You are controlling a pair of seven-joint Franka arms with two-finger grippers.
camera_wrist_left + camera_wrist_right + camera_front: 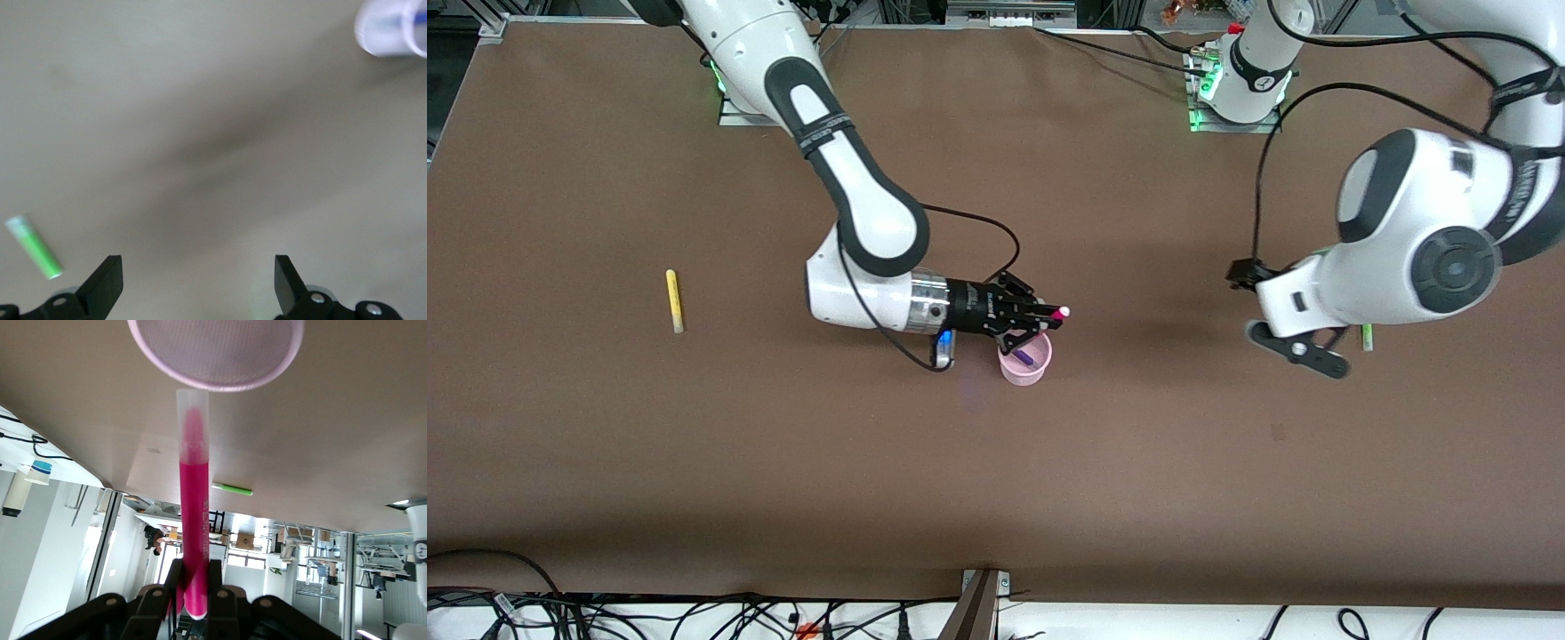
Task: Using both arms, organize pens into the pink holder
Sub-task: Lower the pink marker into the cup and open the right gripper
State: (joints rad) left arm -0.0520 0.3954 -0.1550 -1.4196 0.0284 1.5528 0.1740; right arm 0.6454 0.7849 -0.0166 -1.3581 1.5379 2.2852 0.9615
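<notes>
Pens, status as I read it from the operator station. The magenta pen (1056, 313) sits at centre frame of the front view, clamped in the right tool (1040, 320), with its pale tip projecting past the fingertips directly above the pink holder (1025, 363). In the right wrist view the same magenta pen (193, 533) runs up the middle of the frame from between the closed fingers (215, 587), and its clear end reaches the rim of the pink holder (215, 383) at top centre.

The purple pen (1024, 357) is already inside the holder, leaning against its wall.

The yellow pen (674, 300) lies flat on the brown desk (783, 462) at the left of the front view, well apart from the holder.

The green pen (1367, 337) lies on the desk at the right of the front view, mostly covered by the left arm's wrist (only a short green length shows). In the left wrist view the green pen (35, 247) appears at lower left, just beside one finger (105, 283) of the left tool (198, 280).

The left tool (1303, 348) hangs above the desk next to the green pen, its fingers spread wide with nothing between them.

The holder stands upright at centre frame, slightly below the middle of the front view.
</notes>
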